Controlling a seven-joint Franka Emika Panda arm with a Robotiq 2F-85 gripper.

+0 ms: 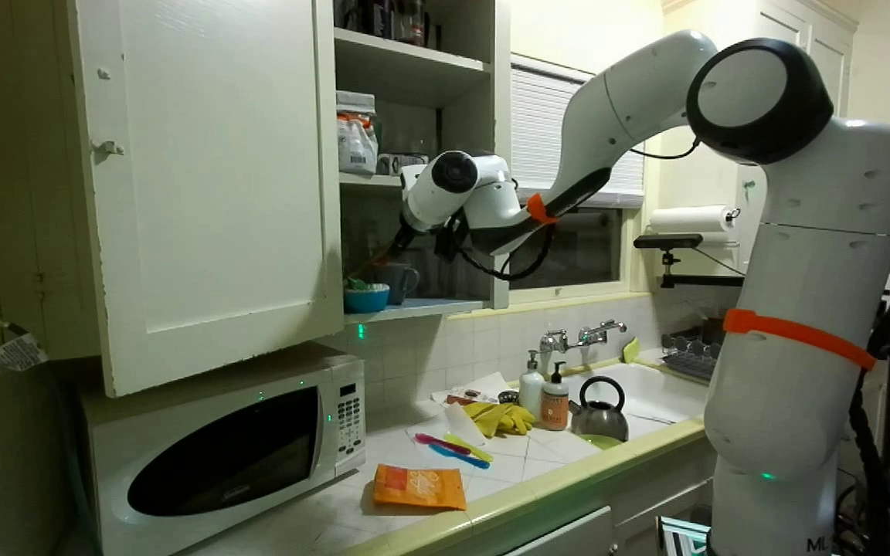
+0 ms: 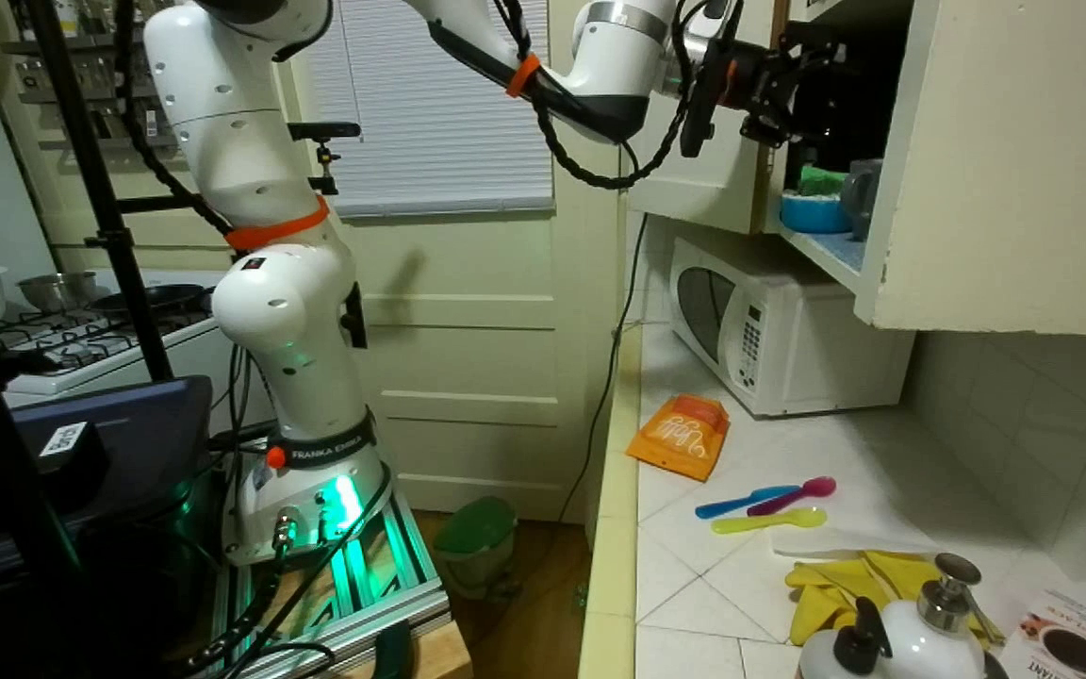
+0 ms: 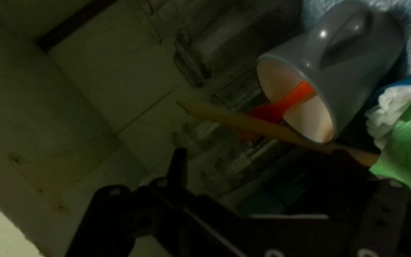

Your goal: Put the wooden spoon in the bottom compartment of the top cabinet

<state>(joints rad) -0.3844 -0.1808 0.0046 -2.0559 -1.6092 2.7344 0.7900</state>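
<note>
The wooden spoon (image 3: 219,114) lies slantwise in the wrist view, across the mouth of a grey mug, one end by a green item. My gripper (image 3: 261,153) has its dark fingers wide apart. The spoon passes beyond the fingertips; the right fingertip overlaps its lower edge, and I cannot tell whether they touch. In both exterior views the gripper (image 1: 402,239) (image 2: 812,90) is inside the bottom compartment (image 1: 437,306) (image 2: 840,250) of the top cabinet (image 1: 221,170) (image 2: 1024,160), whose door stands open. I cannot make out the spoon surely in the exterior views.
The grey mug (image 1: 395,282) (image 3: 355,67) holds an orange utensil (image 3: 298,94). A blue bowl (image 1: 368,299) (image 2: 812,215) with a green item (image 3: 409,142) stands beside it. Glasses (image 3: 198,57) stand deeper inside. The microwave (image 1: 221,448) is below; a bagged item (image 1: 356,139) sits one shelf up.
</note>
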